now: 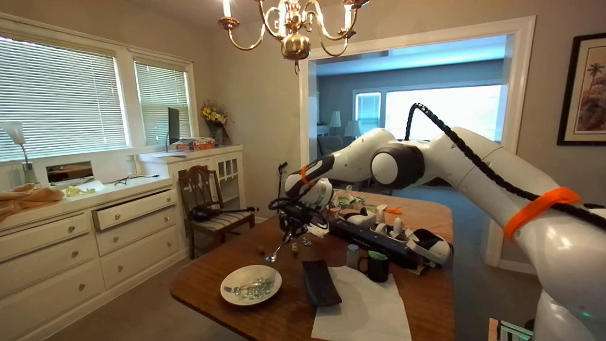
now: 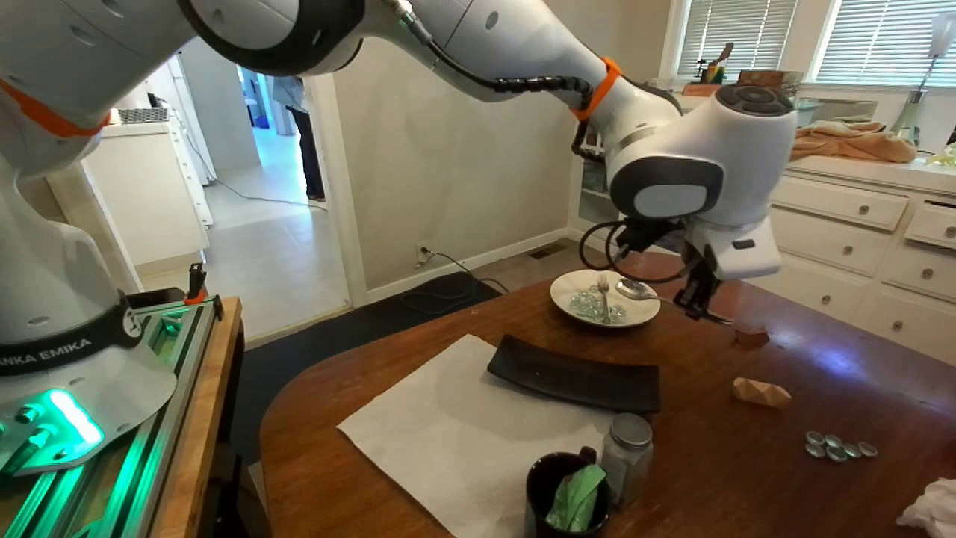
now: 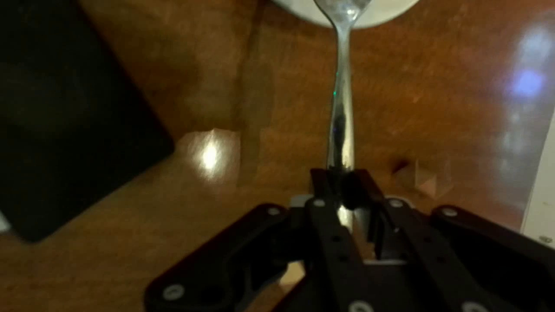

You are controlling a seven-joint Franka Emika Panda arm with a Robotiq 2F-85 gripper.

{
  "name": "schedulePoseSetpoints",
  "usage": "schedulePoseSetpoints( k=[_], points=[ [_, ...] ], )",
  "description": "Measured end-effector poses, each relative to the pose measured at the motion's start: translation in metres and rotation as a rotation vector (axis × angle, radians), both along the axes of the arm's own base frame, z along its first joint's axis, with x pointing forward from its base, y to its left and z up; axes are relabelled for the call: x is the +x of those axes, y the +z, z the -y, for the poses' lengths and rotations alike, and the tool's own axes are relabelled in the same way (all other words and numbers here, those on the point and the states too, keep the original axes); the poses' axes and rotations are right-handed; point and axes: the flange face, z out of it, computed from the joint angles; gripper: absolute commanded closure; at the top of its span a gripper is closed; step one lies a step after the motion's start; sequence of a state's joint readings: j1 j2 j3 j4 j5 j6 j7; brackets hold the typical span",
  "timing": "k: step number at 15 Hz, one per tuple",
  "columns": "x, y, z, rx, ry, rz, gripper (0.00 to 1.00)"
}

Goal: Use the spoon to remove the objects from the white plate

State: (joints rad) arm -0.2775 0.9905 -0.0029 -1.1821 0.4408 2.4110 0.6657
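Bits [image 2: 585,305] w/ fork [image 2: 604,296] on plate [image 2: 562,286]: both ext. views only.

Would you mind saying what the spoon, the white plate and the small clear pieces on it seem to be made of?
Spoon: polished metal, likely steel, judging by bright reflections along its silvery handle.
White plate: probably glazed ceramic, from its even surface, though plastic is possible.
Small clear pieces: likely glossy glass, being see-through with tiny highlights; plastic could look alike.
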Motion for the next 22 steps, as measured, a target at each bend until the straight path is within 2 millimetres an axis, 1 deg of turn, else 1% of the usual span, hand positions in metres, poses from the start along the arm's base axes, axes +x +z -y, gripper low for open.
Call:
schedulePoseSetpoints(
  k=[1, 2, 3, 8, 9, 13, 17, 19, 22],
  points=[
    [0.004, -0.002, -0.023, 0.001, 0.021, 0.001, 0.81],
    [0.006, -0.004, -0.037, 0.000, 0.031, 0.002, 0.81],
    [0.006, -0.004, -0.042, 0.000, 0.033, 0.001, 0.81],
    [0.002, -0.003, -0.025, -0.004, 0.012, 0.002, 0.81],
    [0.002, -0.003, -0.025, -0.004, 0.012, 0.002, 0.95],
    [0.003, -0.003, -0.027, -0.008, 0.014, 0.000, 0.95],
    [0.005, -0.002, -0.033, -0.020, 0.018, 0.016, 0.95],
    [0.008, -0.001, -0.039, -0.039, 0.014, 0.046, 0.95],
    [0.009, -0.006, -0.052, -0.083, 0.011, 0.103, 0.95]
  ],
)
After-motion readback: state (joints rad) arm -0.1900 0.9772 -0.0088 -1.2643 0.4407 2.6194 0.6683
